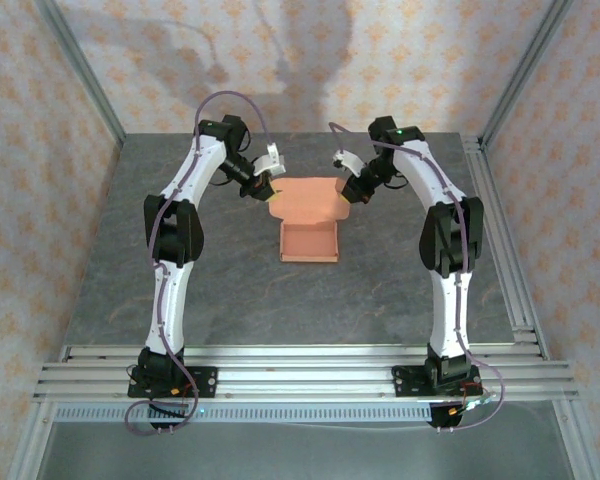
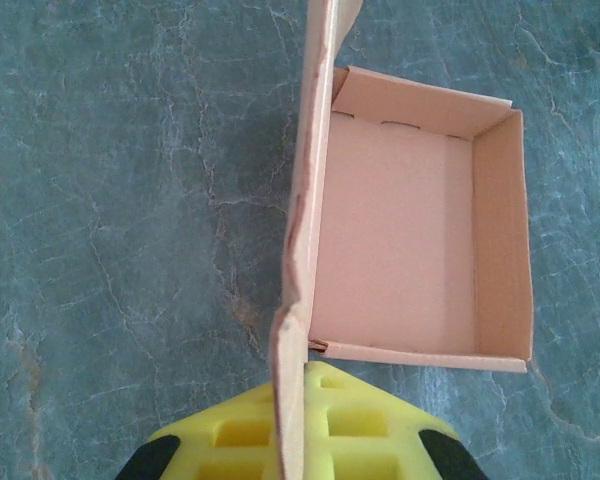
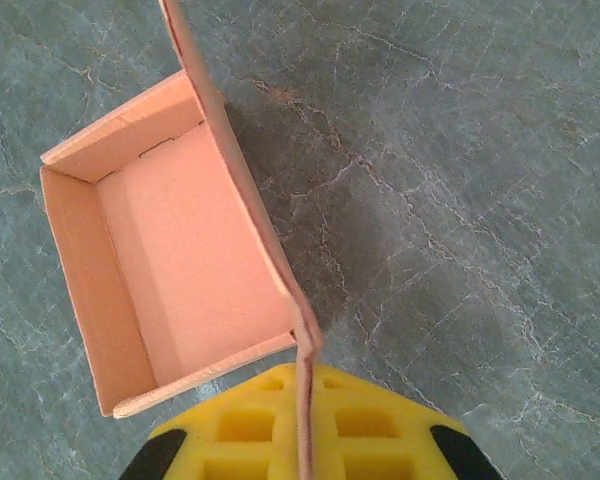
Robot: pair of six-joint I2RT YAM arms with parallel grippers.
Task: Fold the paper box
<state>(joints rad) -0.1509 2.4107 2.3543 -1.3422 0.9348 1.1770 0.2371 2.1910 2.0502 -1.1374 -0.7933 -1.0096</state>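
Note:
The salmon-orange paper box (image 1: pixel 308 232) stands in the middle of the table as an open tray with its lid panel raised at the far side. My left gripper (image 1: pixel 264 190) is shut on the lid's left edge. In the left wrist view the thin card edge (image 2: pixel 298 300) runs up from between the yellow pads (image 2: pixel 365 420), with the open tray (image 2: pixel 420 250) to its right. My right gripper (image 1: pixel 352 187) is shut on the lid's right edge. In the right wrist view the card (image 3: pixel 302 400) is pinched between the yellow pads (image 3: pixel 380 430), the tray (image 3: pixel 185 260) lying to the left.
The grey marbled table (image 1: pixel 200 290) has open room in front of and beside the box. Aluminium rails (image 1: pixel 300 365) run along the near edge by the arm bases, and another rail (image 1: pixel 500 230) follows the right side. Patterned walls enclose the back and sides.

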